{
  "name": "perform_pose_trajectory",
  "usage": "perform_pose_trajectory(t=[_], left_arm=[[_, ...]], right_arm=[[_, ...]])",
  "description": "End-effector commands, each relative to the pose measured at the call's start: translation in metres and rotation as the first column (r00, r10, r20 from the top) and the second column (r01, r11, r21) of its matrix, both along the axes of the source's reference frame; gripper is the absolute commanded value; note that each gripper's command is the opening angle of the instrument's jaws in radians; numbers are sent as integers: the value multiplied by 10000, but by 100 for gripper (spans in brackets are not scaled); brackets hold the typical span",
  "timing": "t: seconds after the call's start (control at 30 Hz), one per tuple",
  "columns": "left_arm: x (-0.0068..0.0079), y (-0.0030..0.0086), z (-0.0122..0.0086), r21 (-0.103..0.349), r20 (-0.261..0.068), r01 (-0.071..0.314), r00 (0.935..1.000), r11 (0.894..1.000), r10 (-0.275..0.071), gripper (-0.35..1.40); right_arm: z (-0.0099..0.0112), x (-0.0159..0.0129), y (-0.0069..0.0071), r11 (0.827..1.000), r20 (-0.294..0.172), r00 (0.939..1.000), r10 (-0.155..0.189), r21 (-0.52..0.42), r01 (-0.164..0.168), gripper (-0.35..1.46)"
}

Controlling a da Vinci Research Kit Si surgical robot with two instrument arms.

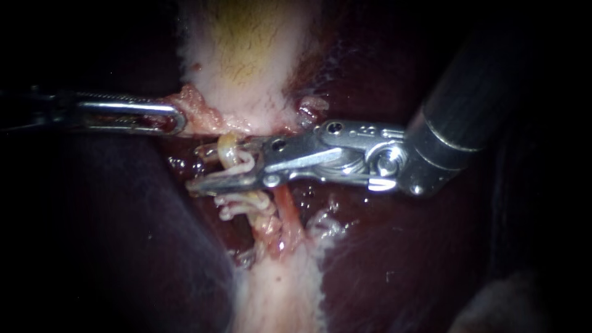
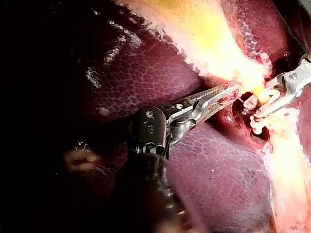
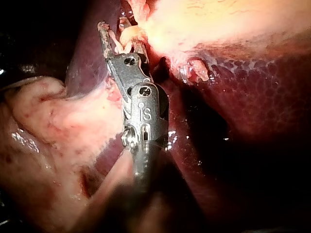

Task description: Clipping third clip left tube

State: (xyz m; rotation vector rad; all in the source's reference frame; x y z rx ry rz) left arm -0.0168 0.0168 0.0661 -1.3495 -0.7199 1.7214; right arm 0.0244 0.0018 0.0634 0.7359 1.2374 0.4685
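The left tube (image 1: 229,154), pale and just left of frame centre, ran down from the gallbladder (image 1: 246,61) between the parted jaws of the right tool (image 1: 213,165), with a white clip (image 1: 243,202) just below. The left tool (image 1: 176,118) was clamped on the gallbladder's lower edge.

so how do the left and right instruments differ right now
The left instrument has slim looped jaws shut on pink tissue; the right instrument has stouter jaws open astride the left tube. Left lies level; right slants in from upper right. Both work beside the gallbladder.
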Motion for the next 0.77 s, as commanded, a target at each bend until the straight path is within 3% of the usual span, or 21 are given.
perform_pose_trajectory(t=[0.03,0.2,0.37,0.77], left_arm=[[0,0,0,1,0,3,10000,10000,-3,-35],[0,0,0,1,0,3,10000,10000,-3,-35],[0,0,0,1,0,3,10000,10000,-3,-35],[0,0,0,1,0,2,10000,10000,-2,-35]], right_arm=[[-2,-1,0,9998,44,10000,29,207,-30,-18],[-6,-5,3,9984,181,9998,70,562,-80,-35],[-8,-10,2,9963,917,9952,-333,824,257,-35],[-7,-12,1,9949,947,9946,-433,953,342,-35]])
